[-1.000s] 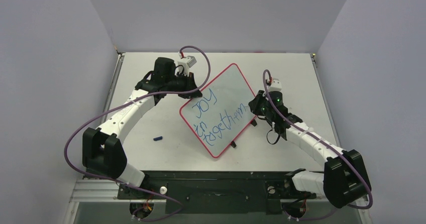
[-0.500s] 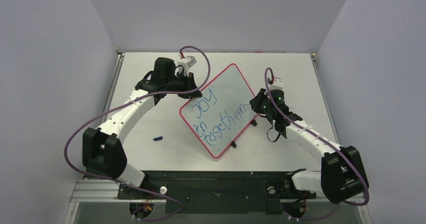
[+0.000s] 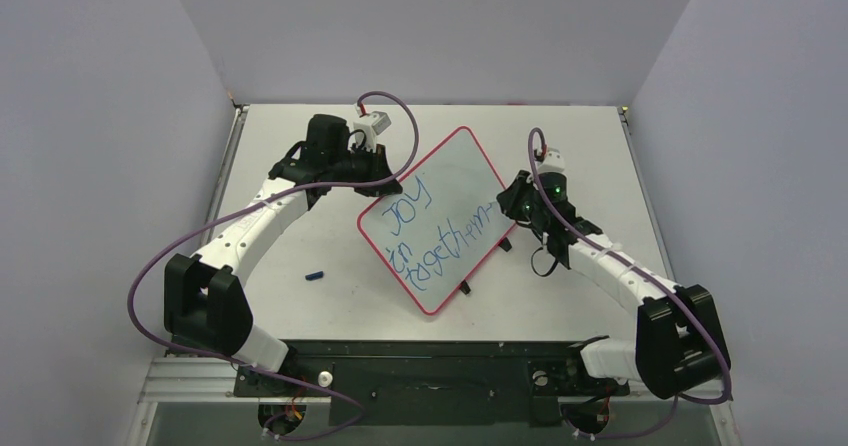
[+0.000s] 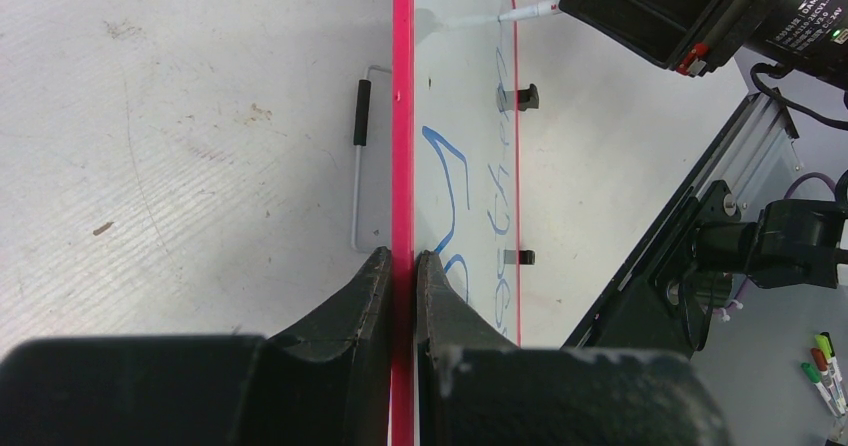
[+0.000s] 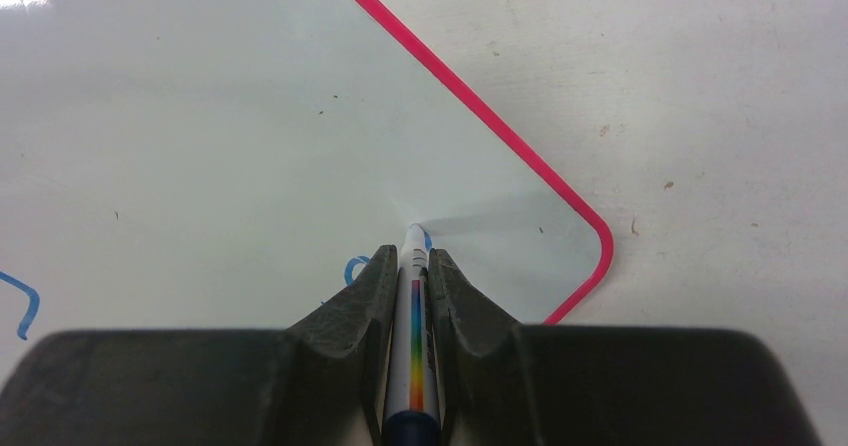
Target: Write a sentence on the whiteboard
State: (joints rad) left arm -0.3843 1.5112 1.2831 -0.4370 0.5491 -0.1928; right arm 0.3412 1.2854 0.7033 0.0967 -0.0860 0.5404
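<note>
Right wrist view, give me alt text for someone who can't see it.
The right hand grips a white marker with a rainbow stripe, its tip on the whiteboard near its rounded red corner, beside blue strokes.

My claw (image 5: 412,266) is pinched tight on a pen (image 5: 414,336), white with a rainbow stripe. Its tip points away from me onto the whiteboard (image 5: 200,116), near a rounded corner of the pink frame (image 5: 470,101). The tip seems to touch the glossy surface, though I can't be sure. Small blue strokes (image 5: 354,266) lie just beside it, another at the left edge. Speckled desk (image 5: 720,116) lies beyond the frame.
</note>
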